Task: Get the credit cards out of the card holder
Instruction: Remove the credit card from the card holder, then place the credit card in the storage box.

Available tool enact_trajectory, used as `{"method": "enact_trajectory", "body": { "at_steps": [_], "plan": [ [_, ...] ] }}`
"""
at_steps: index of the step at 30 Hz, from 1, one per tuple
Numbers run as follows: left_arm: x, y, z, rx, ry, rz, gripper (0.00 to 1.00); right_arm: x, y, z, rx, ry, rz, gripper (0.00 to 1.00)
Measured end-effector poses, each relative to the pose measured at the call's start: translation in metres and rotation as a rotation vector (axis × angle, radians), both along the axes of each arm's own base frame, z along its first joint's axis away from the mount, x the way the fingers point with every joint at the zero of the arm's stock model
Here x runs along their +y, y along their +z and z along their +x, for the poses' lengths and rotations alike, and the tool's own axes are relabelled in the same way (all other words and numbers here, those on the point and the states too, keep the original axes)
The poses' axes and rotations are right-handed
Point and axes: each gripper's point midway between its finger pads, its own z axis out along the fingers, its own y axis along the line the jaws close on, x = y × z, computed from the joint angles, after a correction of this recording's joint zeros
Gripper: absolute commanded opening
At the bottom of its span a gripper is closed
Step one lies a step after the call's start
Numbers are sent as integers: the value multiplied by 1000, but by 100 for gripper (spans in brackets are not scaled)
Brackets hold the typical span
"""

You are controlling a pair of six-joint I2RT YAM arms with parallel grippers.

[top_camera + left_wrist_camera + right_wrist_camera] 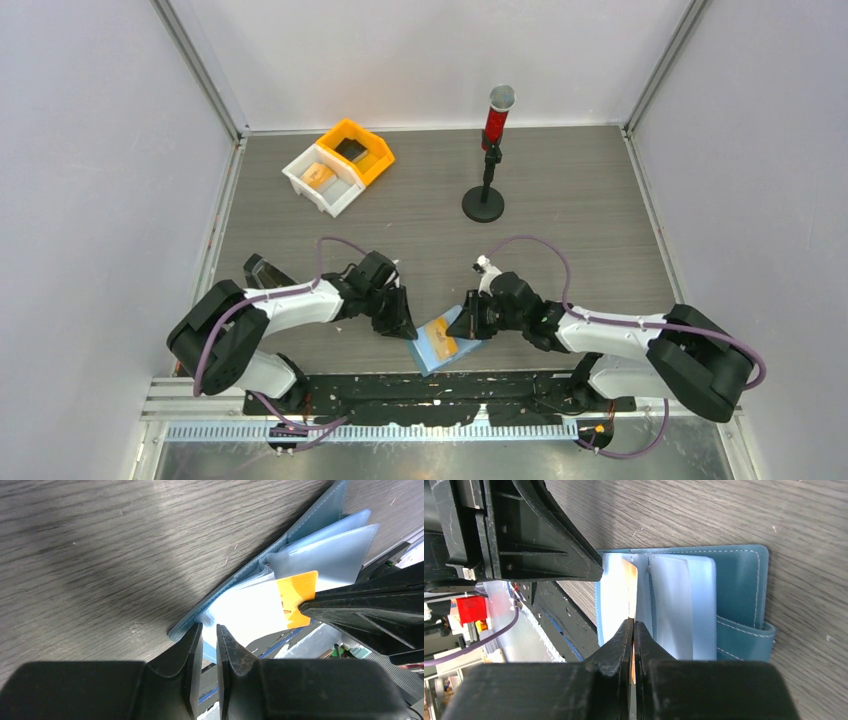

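Right gripper [633, 626] pinches the orange card [297, 597] in the card holder [739, 590], whose edge the left gripper [209, 631] clamps

The left arm [290, 305] and right arm [610, 330] stretch low over the tabletop [560, 200], forearms angled inward. The left gripper [209, 632] has its fingers a narrow slit apart, nipping the card holder's [734, 580] edge. Just opposite, almost tip to tip, the right gripper [634, 625] is pressed closed on the orange card [297, 597].
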Motion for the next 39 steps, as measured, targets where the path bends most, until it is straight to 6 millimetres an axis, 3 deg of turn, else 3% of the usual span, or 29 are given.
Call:
{"method": "enact_trajectory", "body": {
  "at_steps": [9,16,22,26,34,39],
  "plan": [
    [-3,10,14,-55,-15,26,24,-22,22,12,-44,-111,-5,5],
    [-17,44,33,-129,-36,-8,36,-31,32,14,-49,-171,-1,5],
    [-18,79,32,-197,-28,-77,46,-31,49,19,-78,-213,53,5],
    [-20,105,29,-234,-10,-162,50,-28,74,27,-116,-261,141,5],
    [-32,144,21,-255,15,-343,52,-32,144,44,-211,-394,392,5],
    [-42,161,23,-254,23,-427,51,-37,166,46,-221,-441,498,5]
  ]
}}
